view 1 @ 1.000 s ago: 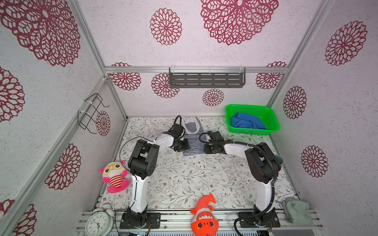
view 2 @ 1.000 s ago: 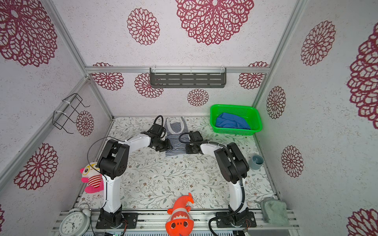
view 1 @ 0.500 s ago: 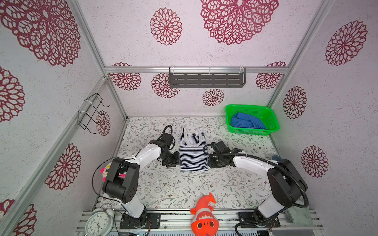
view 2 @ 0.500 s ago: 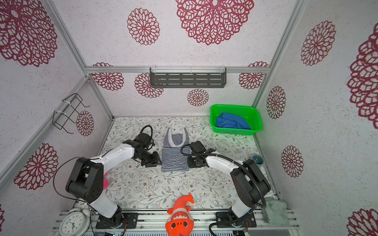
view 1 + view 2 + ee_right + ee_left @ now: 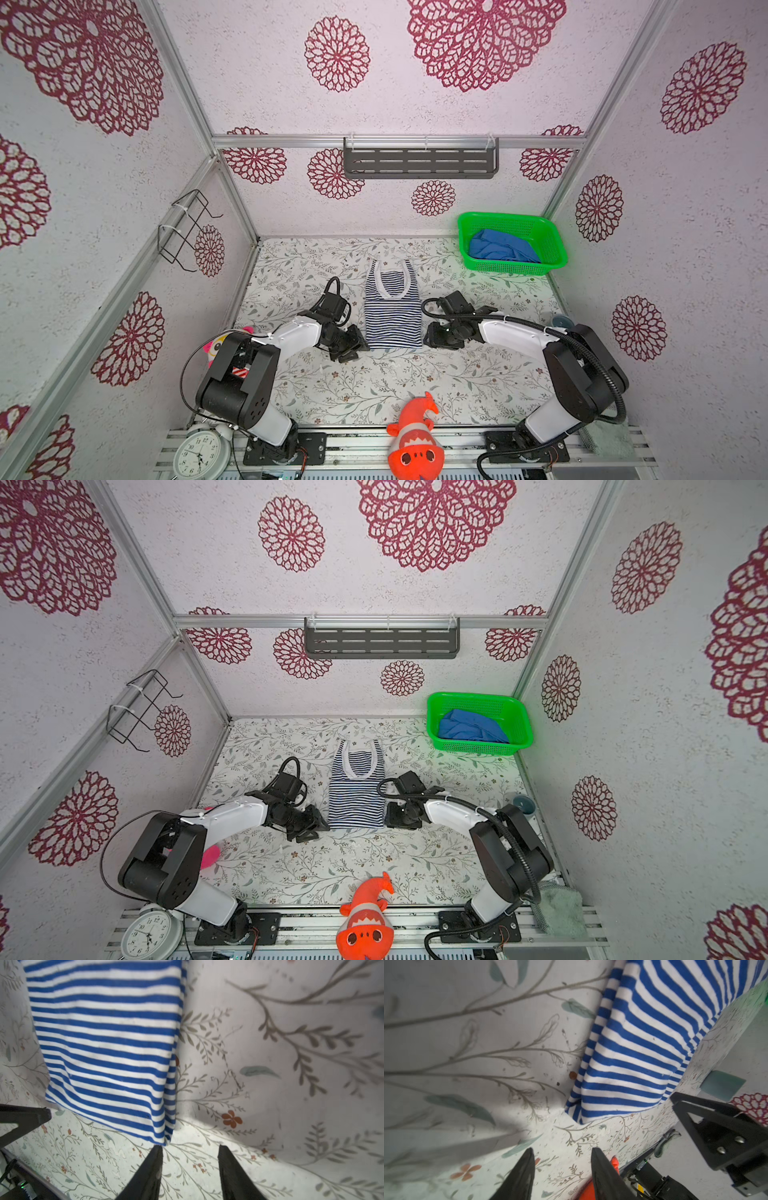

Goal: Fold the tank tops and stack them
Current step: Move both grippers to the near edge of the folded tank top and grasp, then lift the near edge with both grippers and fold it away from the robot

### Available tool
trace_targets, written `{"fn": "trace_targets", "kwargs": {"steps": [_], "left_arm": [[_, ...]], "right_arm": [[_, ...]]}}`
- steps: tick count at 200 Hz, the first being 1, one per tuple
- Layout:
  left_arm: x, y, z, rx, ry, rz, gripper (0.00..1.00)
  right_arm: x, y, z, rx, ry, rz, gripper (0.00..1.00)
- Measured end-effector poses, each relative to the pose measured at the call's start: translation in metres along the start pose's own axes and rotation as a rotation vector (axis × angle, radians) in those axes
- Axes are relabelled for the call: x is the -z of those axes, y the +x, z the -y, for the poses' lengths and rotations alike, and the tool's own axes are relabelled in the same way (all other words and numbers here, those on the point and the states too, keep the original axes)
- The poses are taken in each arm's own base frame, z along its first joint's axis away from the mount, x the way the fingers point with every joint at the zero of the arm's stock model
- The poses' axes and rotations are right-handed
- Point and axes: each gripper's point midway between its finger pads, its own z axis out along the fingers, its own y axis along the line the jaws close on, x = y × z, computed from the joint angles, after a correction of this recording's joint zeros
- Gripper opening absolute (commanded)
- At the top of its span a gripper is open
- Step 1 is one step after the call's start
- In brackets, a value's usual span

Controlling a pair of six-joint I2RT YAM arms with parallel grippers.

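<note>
The striped tank top [image 5: 392, 316] [image 5: 356, 800] lies flat in the middle of the table, straps toward the back wall and hem toward the front. My left gripper [image 5: 352, 347] [image 5: 561, 1149] sits just off its front left hem corner, open, with only tablecloth between the fingers. By the front right hem corner my right gripper [image 5: 432, 338] [image 5: 190, 1147] is also open and holds nothing; one fingertip is right at the corner of the striped cloth [image 5: 108, 1043]. The plain blue tank top [image 5: 498, 247] [image 5: 469, 727] lies crumpled in the green basket [image 5: 555, 249].
The green basket stands at the back right corner. An orange fish plush [image 5: 413, 436] lies at the front edge, with a clock [image 5: 199, 455] and a pink plush [image 5: 216, 347] at the front left. A grey-green towel [image 5: 606, 438] and a small cup [image 5: 561, 322] are on the right.
Both grippers have moved toward the front, drawing the striped top out flat, and their jaws have opened off its hem corners.
</note>
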Motion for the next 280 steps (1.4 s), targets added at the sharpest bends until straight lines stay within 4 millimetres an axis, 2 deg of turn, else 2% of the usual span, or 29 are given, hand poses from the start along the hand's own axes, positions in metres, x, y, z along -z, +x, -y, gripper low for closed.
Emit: {"fn": "trace_targets", "kwargs": {"steps": [26,47,90,140,190,208,228,254,275,280], "left_arm": [[-0.006,-0.002,0.008,0.041,0.052,0.019,0.53],[-0.011,-0.003,0.005,0.075,0.064,0.025,0.55],[-0.017,-0.012,0.016,0.089,0.119,0.042,0.55],[-0.020,-0.014,0.013,0.099,0.110,0.052,0.40],[-0.023,-0.015,0.011,0.100,0.101,0.051,0.31],[-0.024,-0.015,0.011,0.097,0.102,0.047,0.25],[-0.027,-0.015,0.011,0.089,0.094,0.044,0.16],[-0.028,-0.013,0.008,0.083,0.075,0.043,0.00],[-0.028,-0.013,0.009,0.062,0.060,0.043,0.00],[-0.027,-0.012,0.009,0.054,0.055,0.043,0.00]], "right_arm": [[-0.004,0.003,-0.005,-0.042,-0.049,0.001,0.48],[-0.009,0.004,-0.008,-0.070,-0.088,0.007,0.48],[-0.013,0.007,-0.014,-0.101,-0.139,0.014,0.47],[-0.015,0.006,-0.016,-0.121,-0.161,0.031,0.43],[-0.017,0.007,-0.017,-0.135,-0.165,0.034,0.38],[-0.017,0.008,-0.018,-0.132,-0.168,0.033,0.36],[-0.019,0.010,-0.019,-0.135,-0.168,0.028,0.29],[-0.021,0.012,-0.018,-0.141,-0.159,0.019,0.13],[-0.020,0.013,-0.016,-0.139,-0.145,0.012,0.00],[-0.020,0.013,-0.017,-0.128,-0.143,0.010,0.00]]}}
